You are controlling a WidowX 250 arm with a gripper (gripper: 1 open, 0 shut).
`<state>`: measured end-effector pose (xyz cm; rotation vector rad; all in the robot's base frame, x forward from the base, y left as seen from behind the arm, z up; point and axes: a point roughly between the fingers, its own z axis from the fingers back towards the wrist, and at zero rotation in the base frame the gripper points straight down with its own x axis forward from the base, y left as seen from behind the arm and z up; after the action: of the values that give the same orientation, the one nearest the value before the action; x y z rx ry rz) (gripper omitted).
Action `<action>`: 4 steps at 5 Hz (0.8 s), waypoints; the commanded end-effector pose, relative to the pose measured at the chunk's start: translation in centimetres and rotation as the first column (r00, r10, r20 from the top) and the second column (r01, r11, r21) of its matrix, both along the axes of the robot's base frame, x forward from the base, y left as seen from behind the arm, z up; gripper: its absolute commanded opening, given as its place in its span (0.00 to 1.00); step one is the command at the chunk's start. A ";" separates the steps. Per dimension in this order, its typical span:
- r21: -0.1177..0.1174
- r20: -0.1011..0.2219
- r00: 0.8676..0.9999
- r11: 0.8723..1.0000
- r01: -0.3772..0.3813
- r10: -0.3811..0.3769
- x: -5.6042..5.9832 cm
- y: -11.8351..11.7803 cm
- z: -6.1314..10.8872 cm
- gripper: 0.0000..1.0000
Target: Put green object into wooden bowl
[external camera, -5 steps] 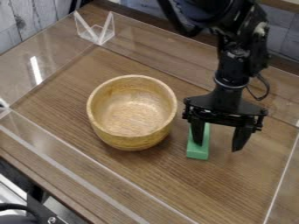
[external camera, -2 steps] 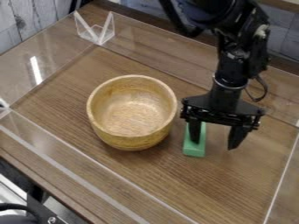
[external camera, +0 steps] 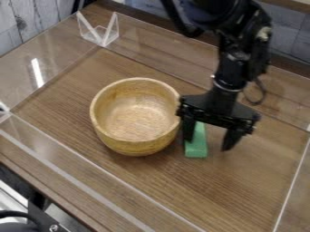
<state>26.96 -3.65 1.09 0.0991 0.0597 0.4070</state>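
Green object [external camera: 197,141] flat on the bench [external camera: 133,190], just right of the wooden bowl [external camera: 137,114], long axis running near-to-far. No readable writing. End effector [external camera: 209,132] spread wide, pointing down, straddling the block's far end.

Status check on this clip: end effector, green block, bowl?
End effector open, straddling the green block. Block on the table, beside the wooden bowl, not lifted. Bowl empty, nothing in the way.
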 end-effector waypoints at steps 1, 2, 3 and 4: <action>0.009 -0.080 0.992 0.995 -0.096 0.097 -1.7 1.8 -0.9 0.00; 0.006 -0.084 0.987 0.990 -0.137 0.137 -1.6 2.3 0.1 0.00; -0.005 -0.090 0.992 0.996 -0.088 0.088 -1.9 2.8 0.9 0.00; -0.016 -0.094 0.995 0.999 -0.043 0.041 -2.1 3.2 1.8 0.00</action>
<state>24.27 -0.72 1.87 0.1106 0.1956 0.4354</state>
